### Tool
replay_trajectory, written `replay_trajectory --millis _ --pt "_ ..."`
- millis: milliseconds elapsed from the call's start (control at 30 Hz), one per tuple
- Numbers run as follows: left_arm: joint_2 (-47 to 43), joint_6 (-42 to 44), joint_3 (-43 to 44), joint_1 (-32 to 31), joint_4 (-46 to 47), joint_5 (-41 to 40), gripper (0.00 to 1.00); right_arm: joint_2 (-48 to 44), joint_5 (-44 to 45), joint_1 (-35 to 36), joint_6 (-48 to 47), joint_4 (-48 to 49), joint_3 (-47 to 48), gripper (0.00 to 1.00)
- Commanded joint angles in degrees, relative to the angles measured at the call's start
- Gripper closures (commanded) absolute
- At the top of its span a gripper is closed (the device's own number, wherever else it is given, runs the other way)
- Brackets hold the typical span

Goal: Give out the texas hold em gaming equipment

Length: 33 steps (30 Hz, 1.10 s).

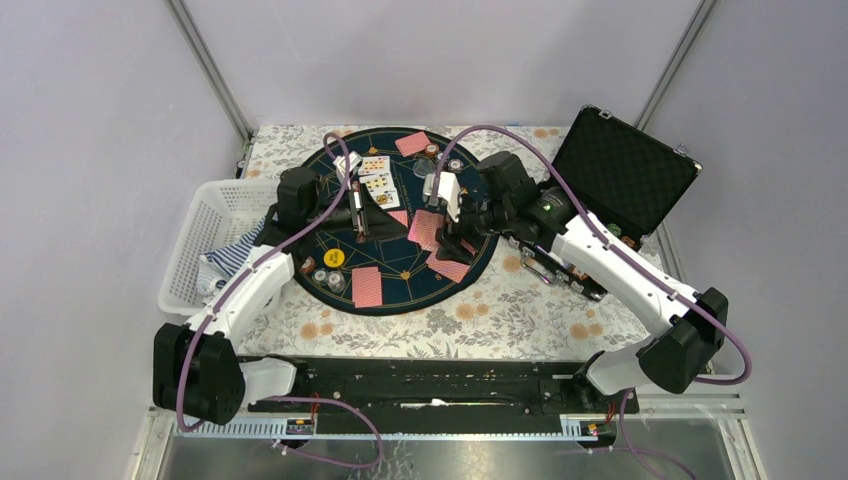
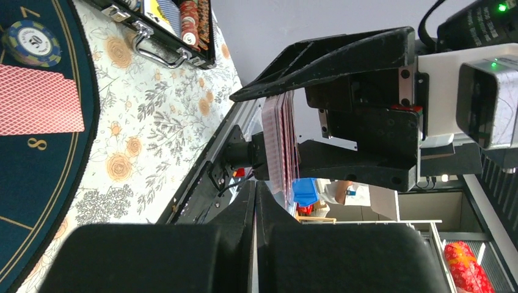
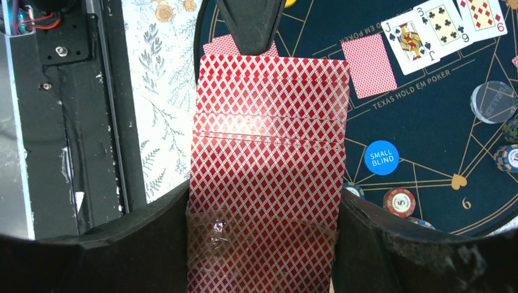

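Note:
My right gripper [image 1: 440,228] is shut on a deck of red-backed playing cards [image 3: 269,152], held over the dark-blue mat [image 1: 405,262]; its top cards are fanned a little. In the left wrist view the deck [image 2: 282,146] shows edge-on. My left gripper [image 2: 255,189] has its jaws together just at the deck's far end, with no card visible between them; it also shows from above [image 1: 362,215]. Face-down cards [image 1: 367,287], face-up cards [image 3: 440,21], a blue small-blind button [image 3: 382,157], a yellow button [image 1: 334,257] and striped chips [image 3: 399,202] lie on the mat.
The open black case [image 1: 620,170] stands at the right, its tray of chips [image 2: 183,24] beside the mat. A white basket [image 1: 215,230] with a striped cloth sits at the left. A clear round disc [image 3: 492,102] lies on the mat.

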Motion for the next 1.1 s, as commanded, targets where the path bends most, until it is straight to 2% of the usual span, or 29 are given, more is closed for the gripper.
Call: replay_trajectory --millis 0,33,100,133,200,467,700,867,1000,1067 --pt "-2.59 -2.29 0.53 0.09 5.75 2.07 1.0 -2.48 -4.28 -0.27 1.9 3.57 0.03 1.0" --pt "-2.71 -2.31 0.52 0.05 5.89 2.19 0.95 -2.55 -4.35 -0.28 1.85 3.56 -0.06 1.0" --pt "-3.26 -3.36 0.2 0.34 7.05 2.31 0.76 -2.64 -4.48 -0.23 1.66 3.45 -0.19 1.0" --pt "-3.54 -4.43 -0.13 0.46 8.54 2.32 0.7 -2.7 -4.68 -0.27 1.44 3.33 -0.21 1.0" --pt "-3.7 -5.34 0.0 0.67 9.24 2.22 0.67 -2.74 -4.91 -0.24 1.3 3.3 -0.29 1.0" --pt "-2.75 -6.42 0.48 -0.58 10.65 2.17 0.65 -2.61 -5.68 -0.24 1.31 3.37 -0.2 1.0" --pt "-1.76 -5.83 0.74 -1.69 9.0 1.98 0.75 -2.43 -6.17 -0.25 1.59 3.55 0.3 1.0" --pt "-0.95 -5.32 0.69 -1.71 7.66 1.51 0.75 -2.63 -6.38 -0.21 1.73 3.36 0.41 1.0" --pt "-0.39 -4.77 1.1 -1.93 6.4 1.34 0.71 -2.66 -6.33 -0.23 1.67 3.3 0.28 1.0" --pt "-0.36 -4.43 1.21 -2.03 6.12 1.41 0.73 -2.65 -6.34 -0.28 1.67 3.25 0.32 1.0"
